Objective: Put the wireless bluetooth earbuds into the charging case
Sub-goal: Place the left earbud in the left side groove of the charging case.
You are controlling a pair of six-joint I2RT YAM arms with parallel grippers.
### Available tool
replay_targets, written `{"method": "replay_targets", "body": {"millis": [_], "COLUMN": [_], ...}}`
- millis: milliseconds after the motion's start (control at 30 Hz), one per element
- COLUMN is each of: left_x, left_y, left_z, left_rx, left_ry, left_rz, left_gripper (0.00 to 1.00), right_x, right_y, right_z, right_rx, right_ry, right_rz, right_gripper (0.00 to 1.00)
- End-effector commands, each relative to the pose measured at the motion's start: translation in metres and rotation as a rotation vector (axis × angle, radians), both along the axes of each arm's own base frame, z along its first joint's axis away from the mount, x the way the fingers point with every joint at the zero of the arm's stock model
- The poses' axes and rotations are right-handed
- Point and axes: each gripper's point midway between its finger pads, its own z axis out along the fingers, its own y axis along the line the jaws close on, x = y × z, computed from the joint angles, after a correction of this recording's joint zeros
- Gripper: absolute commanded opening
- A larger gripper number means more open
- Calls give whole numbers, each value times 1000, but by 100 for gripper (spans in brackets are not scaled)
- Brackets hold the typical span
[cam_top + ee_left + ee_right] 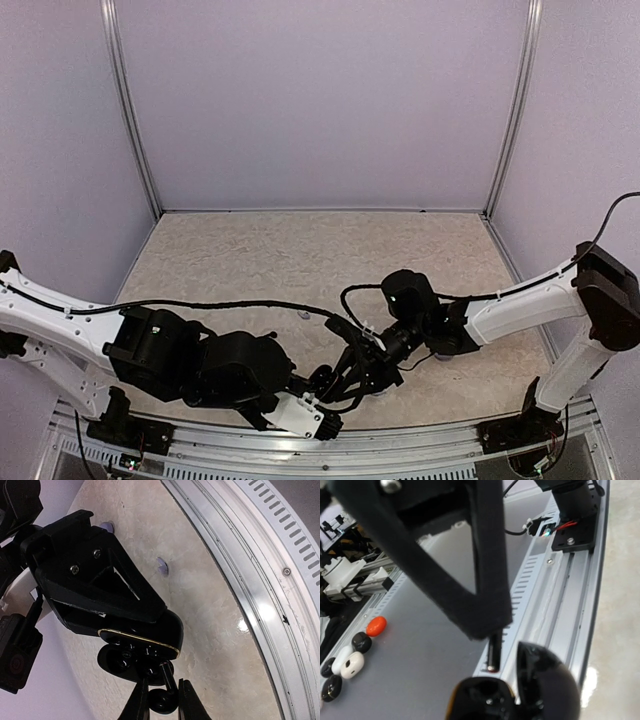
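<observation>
At the near edge of the tabletop (300,250), about its middle, we see the left arm (160,350) reach in low from the near left corner. Its left gripper (163,690) is clenched on a glossy black earbud (162,702), with the bud pinched between the fingertips and its short stem pointing at the charging case (172,630). That case, black with a thin gold rim, is held open; whether the stem touches it we cannot tell. The right gripper (150,625) grasps the case across its body, and its broad black finger hides much of the case from the left wrist. The wells are dark, so we cannot make out whether another bud sits inside.

Farther in from the edge, two lavender earbuds (161,566) lie apart on the bare surface, one half hidden behind the right gripper. To the right, the aluminium rail (240,555) runs along the near edge, and the right arm (520,305) comes in from the near right corner.

From the right wrist, its own finger blocks much of the view and the case is cut off at the bottom. Small oval things (376,625), orange, black and white, lie on a grey surface beyond the rail.
</observation>
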Motion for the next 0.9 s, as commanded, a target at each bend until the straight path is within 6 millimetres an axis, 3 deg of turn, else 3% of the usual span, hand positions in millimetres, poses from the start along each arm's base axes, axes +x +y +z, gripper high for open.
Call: {"method": "replay_targets", "body": {"millis": [0,867], "left_x": [-4,-18], "left_y": [-7,-2], "left_z": [9,-16], "left_rx": [-5,91], "left_ry": [-21,-27], "left_rz": [-40,-127], "left_gripper": [12,12], "right_x": [-9,-25], "right_y": [3,8], "right_z": [0,-6], "right_rx": [-14,-43], "right_ry": [19,24], "right_rz": [47,113], "right_gripper": [0,0]}}
